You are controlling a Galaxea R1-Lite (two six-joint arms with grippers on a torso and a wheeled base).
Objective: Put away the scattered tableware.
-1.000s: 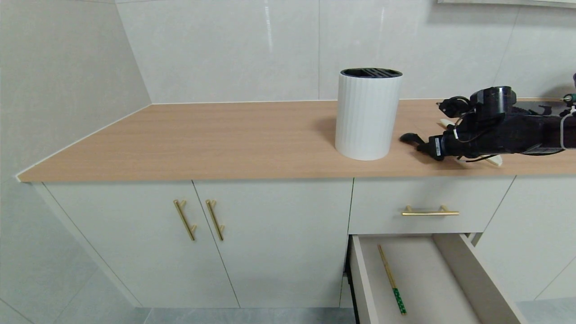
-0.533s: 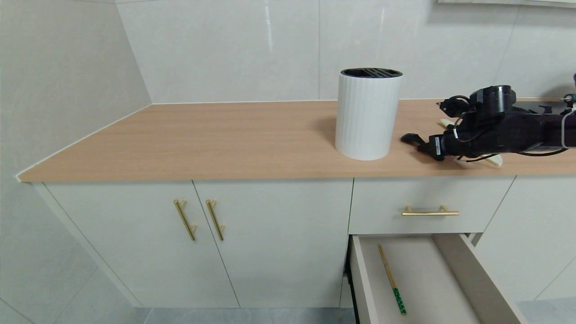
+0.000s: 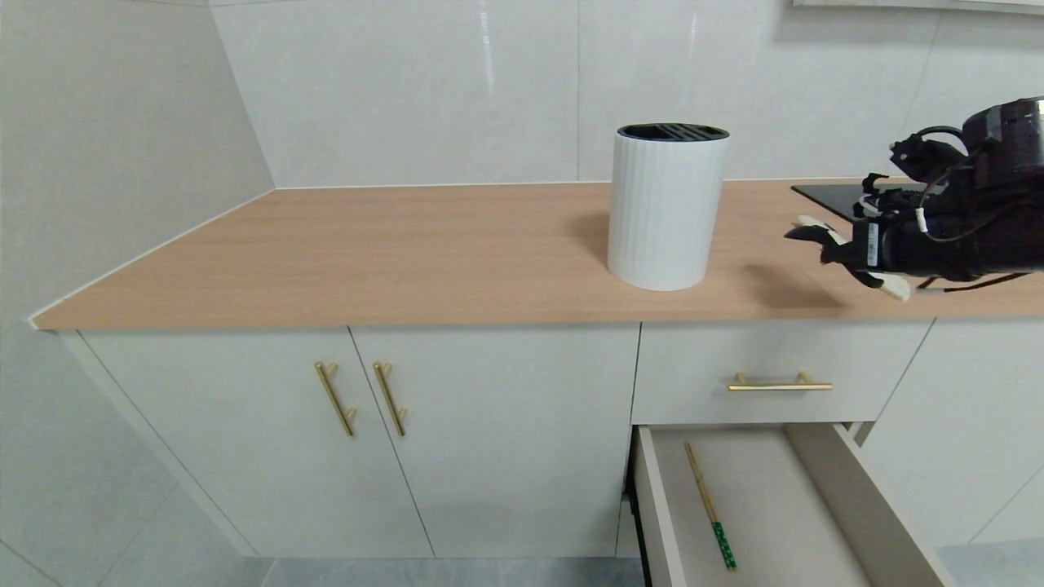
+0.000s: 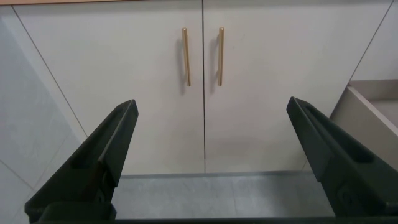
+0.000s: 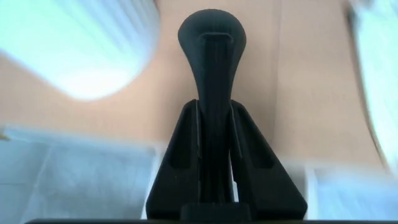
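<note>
Nearest, low in front of the cabinets, the left gripper (image 4: 211, 109) hangs with its two fingers (image 4: 112, 149) spread wide apart and nothing between them. It faces the two cabinet doors (image 4: 205, 124), each with one upright gold handle (image 4: 185, 56) at the seam.

In the head view, at 5 o'clock, one drawer (image 3: 656, 505) stands pulled out. One chopstick (image 3: 708, 505) lies inside along its length near the left wall, wood-coloured with a green end toward the robot. Directly above it is one upper drawer (image 3: 775, 359), shut, with a single horizontal gold bar.

Farther back runs the wooden countertop (image 3: 408, 253). At about 1 o'clock stands one white ribbed holder (image 3: 667, 208), upright, with a black slotted top.

At 3 o'clock, well apart from the holder, the right gripper (image 3: 803, 235) hovers above the counter. The right wrist view shows its fingers (image 5: 202, 37) closed on one black utensil. One cream utensil (image 3: 893, 285) runs slantwise at the gripper, one end showing on each side of it. Whether it is gripped or lies on the counter cannot be told.

Beyond, at 2 o'clock, one black flat panel (image 3: 828, 196) lies on the counter, and the tiled wall (image 3: 408, 90) closes the back.
</note>
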